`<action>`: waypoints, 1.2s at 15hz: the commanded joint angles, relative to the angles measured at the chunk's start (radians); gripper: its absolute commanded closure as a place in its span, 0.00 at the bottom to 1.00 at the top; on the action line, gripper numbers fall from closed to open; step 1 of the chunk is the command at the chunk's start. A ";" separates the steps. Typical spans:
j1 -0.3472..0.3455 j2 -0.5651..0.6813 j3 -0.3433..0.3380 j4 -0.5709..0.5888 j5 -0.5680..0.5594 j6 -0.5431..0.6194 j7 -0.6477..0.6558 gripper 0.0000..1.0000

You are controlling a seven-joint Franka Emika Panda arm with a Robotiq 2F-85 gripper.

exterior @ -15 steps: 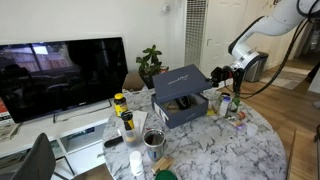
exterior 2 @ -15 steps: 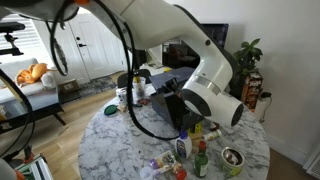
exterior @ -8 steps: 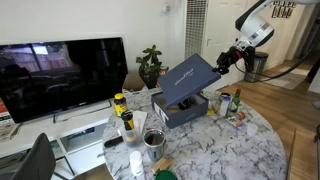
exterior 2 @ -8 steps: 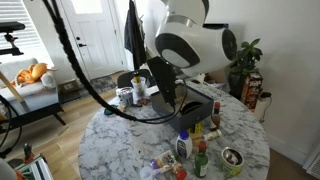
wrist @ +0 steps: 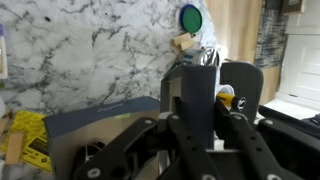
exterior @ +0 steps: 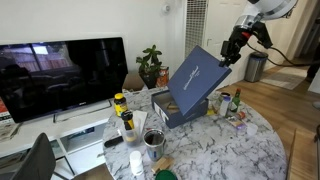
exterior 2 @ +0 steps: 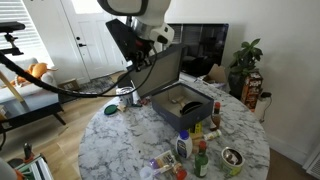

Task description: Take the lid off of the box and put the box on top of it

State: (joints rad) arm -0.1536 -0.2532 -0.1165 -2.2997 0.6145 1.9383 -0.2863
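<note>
Shallow slate-blue cardboard lid point(exterior: 195, 78) went from near-flat to steeply tilted above the deep slate-blue cardboard box point(exterior: 186, 110), jaws clamped on its high edge. Looks freed; set it beside the box next.

We read the lid point(exterior: 200, 72) as slate-blue outside; box point(exterior: 188, 112) same slate-blue, beige inside. The table point(exterior: 225, 152) is white marble with grey veining. The gripper point(exterior: 227, 56) is black, arm point(exterior: 262, 8) white. At 9 o'clock of the box, tall bottles point(exterior: 127, 120): yellow tops. At its 5 o'clock, small bottles point(exterior 2: 200, 145) show red and green. The TV point(exterior: 60, 75) is black, plant point(exterior: 150, 65) green. Wrist view: green disc point(wrist: 190, 17) at 12 o'clock, yellow patch point(wrist: 25, 140) at 8 o'clock.
</note>
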 commanded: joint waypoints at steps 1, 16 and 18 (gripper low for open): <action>0.032 -0.029 -0.006 -0.007 -0.061 -0.017 0.067 0.68; 0.128 -0.072 0.191 0.023 -0.487 -0.234 0.392 0.92; 0.147 -0.057 0.228 0.036 -0.544 -0.292 0.461 0.92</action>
State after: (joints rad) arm -0.0363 -0.3239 0.0741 -2.2814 0.1592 1.7324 0.0750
